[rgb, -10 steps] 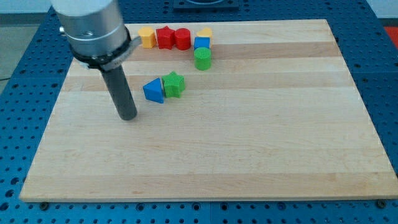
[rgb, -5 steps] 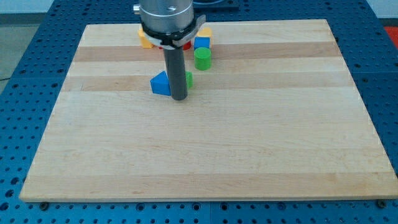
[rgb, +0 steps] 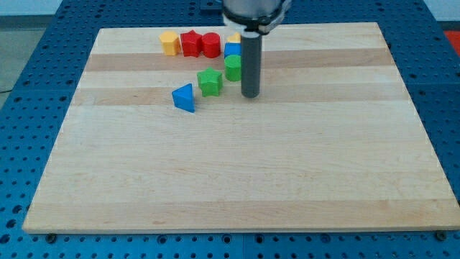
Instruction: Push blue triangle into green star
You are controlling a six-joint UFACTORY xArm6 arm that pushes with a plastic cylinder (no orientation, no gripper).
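The blue triangle [rgb: 184,97] lies on the wooden board [rgb: 237,165], left of centre in the upper part. The green star [rgb: 210,81] lies just up and right of it, with a small gap between them. My tip [rgb: 250,94] rests on the board to the right of the green star, about a block's width away, and right next to the green cylinder [rgb: 233,67]. The rod rises out of the view's top.
A row of blocks sits near the board's top edge: an orange block [rgb: 169,42], a red star-like block [rgb: 190,43], a red cylinder [rgb: 210,44]. A blue cube [rgb: 232,50] with a yellow block [rgb: 233,37] behind it stands above the green cylinder.
My tip swept from left of the blue triangle, past the two blocks, to the right of the green star. The green star moved up and right, away from the triangle.
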